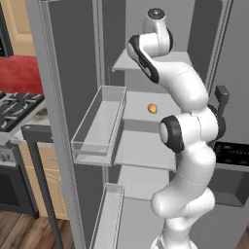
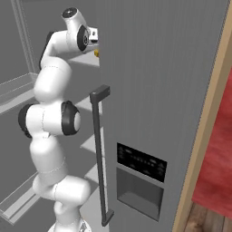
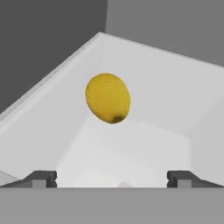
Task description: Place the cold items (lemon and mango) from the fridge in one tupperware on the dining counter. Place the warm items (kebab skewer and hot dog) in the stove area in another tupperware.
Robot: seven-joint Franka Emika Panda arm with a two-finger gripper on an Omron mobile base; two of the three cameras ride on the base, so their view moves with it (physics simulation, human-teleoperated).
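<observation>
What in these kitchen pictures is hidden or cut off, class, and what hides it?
- Gripper: in the hand view its own grey body hides all but the tips of the open fingers.
- Lemon: right base view, mostly behind the fridge door.
- Stove: left base view, cut by the left edge.
- Mango: too small for detail.

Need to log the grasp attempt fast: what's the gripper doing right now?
Gripper: open, holding nothing; the lemon lies ahead on the fridge shelf.

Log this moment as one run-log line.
phase: reaching into fridge | hand: open, empty | target: lemon on shelf, untouched | mango: lower shelf
</observation>
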